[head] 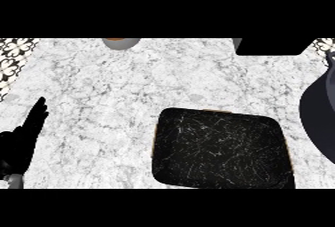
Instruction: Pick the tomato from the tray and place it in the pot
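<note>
Left hand (26, 133) rests open, fingers straight, left of the dark tray (222, 150); right hand unseen; no tomato visible; a blind reach risks missing it.

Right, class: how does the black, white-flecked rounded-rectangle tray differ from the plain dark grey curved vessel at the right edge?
The black flecked tray has a rounded-rectangle outline; the dark grey vessel shows a curved one. The tray is streaked with white flecks; the vessel is plain. The tray shows almost whole; the vessel is largely cut off by the right edge. Both are dark and sit apart on the white marble counter.
</note>
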